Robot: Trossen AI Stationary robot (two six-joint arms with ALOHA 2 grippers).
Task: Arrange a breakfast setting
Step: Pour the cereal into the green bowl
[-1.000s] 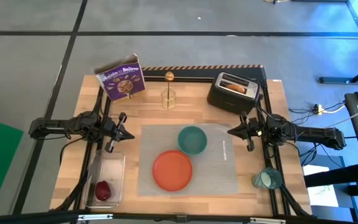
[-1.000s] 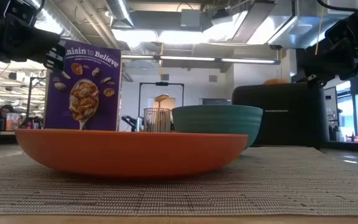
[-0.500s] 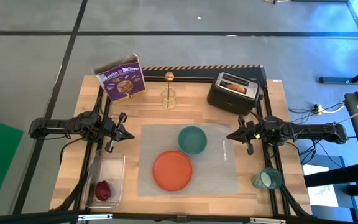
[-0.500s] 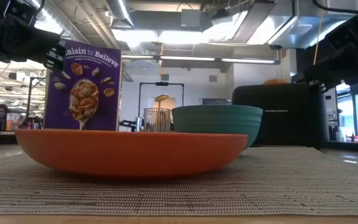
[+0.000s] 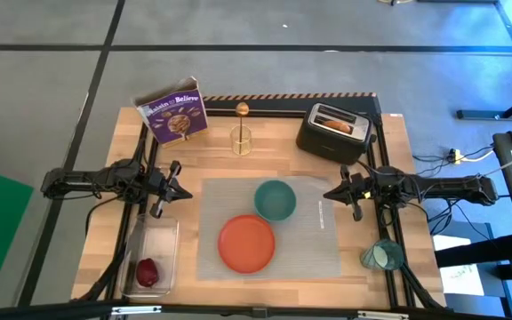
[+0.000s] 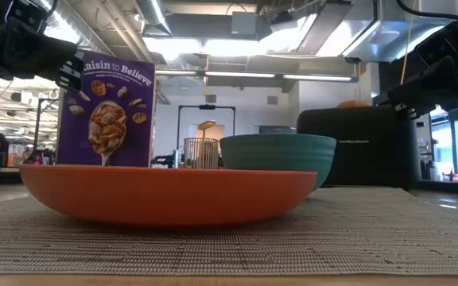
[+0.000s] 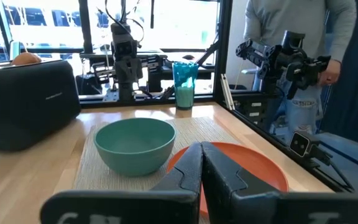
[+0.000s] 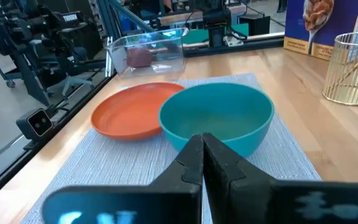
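The grey placemat [image 5: 309, 249] lies mid-table. The orange plate [image 5: 246, 243] and the teal bowl [image 5: 275, 199] stand on it, the bowl on the far side of the plate. The teal cup [image 5: 383, 256] stands off the mat at the table's right edge. The dark red fruit [image 5: 148, 271] lies in the clear tub [image 5: 160, 238]. The bagel [image 5: 337, 126] sticks out of the toaster [image 5: 327, 142]. The gold spoon [image 5: 242, 110] stands in a gold wire holder [image 5: 241, 140]. My left gripper [image 5: 180, 184] is shut and empty, above the table left of the mat. My right gripper [image 5: 330, 192] is shut and empty, above the mat's right part.
A purple cereal box [image 5: 174, 116] stands at the far left. A person [image 7: 297, 62] stands beyond the table's right side in the left wrist view. Bare wood shows between the mat and the far-side things.
My right gripper has gone down a little and slightly toward the near edge, staying shut. Nothing on the table has moved.
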